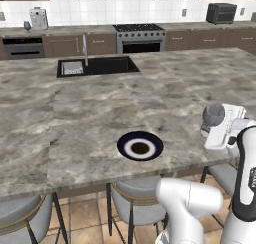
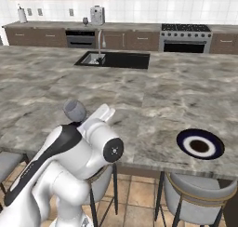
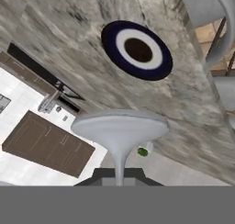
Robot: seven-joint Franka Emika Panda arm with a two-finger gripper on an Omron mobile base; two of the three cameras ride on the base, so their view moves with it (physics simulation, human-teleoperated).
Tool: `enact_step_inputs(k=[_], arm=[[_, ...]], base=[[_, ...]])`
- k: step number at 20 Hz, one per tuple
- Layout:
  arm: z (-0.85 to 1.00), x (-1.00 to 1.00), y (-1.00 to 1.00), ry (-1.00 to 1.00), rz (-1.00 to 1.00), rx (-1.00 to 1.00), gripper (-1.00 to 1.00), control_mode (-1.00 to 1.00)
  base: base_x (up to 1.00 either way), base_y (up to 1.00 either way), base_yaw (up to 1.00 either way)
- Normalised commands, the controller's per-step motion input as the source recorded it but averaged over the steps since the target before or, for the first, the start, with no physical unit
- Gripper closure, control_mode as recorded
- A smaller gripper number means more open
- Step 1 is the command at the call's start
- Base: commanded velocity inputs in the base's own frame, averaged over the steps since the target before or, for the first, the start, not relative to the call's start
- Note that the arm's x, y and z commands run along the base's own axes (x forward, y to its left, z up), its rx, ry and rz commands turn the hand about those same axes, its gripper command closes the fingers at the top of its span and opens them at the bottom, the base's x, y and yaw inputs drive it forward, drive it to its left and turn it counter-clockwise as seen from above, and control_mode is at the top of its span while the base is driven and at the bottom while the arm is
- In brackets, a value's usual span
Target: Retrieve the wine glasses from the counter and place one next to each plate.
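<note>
My gripper (image 1: pixel 209 130) is shut on the stem of the smoky grey wine glass (image 1: pixel 214 114), holding it just above the near right edge of the island. The right base view has the glass (image 2: pixel 74 110) and gripper (image 2: pixel 86 123) at the island's near left edge. In the hand view the glass (image 3: pixel 120 126) rises from my gripper (image 3: pixel 119 173). One dark navy plate (image 1: pixel 140 145) with a pale ring lies flat near the island's front edge, left of the glass; it appears as plate (image 2: pixel 200 144) and plate (image 3: pixel 137 50). A small dark stemmed shape (image 1: pixel 27 25) stands on the far counter (image 1: pixel 65 30).
The big marble island (image 1: pixel 75 118) holds a black sink (image 1: pixel 97 66) with a tap. Grey stools (image 1: pixel 135 200) stand under its near edge. Along the back wall are a stove (image 1: pixel 140 38), a toaster oven (image 1: pixel 221 13) and a coffee machine (image 1: pixel 38 18).
</note>
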Motion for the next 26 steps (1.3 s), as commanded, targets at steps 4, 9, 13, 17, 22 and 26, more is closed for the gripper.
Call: enact_step_inputs(k=[4,9,13,17,22,26], arm=[[-0.23,0.94,-0.4,0.09,0.13,0.01,1.0,-1.0],[-0.35,1.0,-0.35,0.15,0.16,0.0,1.0,-1.0],[-0.32,0.82,-0.38,0.04,0.24,0.0,1.0,-1.0],[-0.34,0.68,-0.3,0.01,0.25,0.0,1.0,-1.0],[-0.38,0.55,-0.17,0.0,0.23,0.0,1.0,-1.0],[-0.38,0.52,-0.01,0.04,0.18,0.0,1.0,-1.0]], base=[[0.0,0.0,0.0],[0.0,0.0,0.0],[0.0,0.0,0.0],[0.0,0.0,0.0],[0.0,0.0,0.0],[0.0,0.0,0.0]])
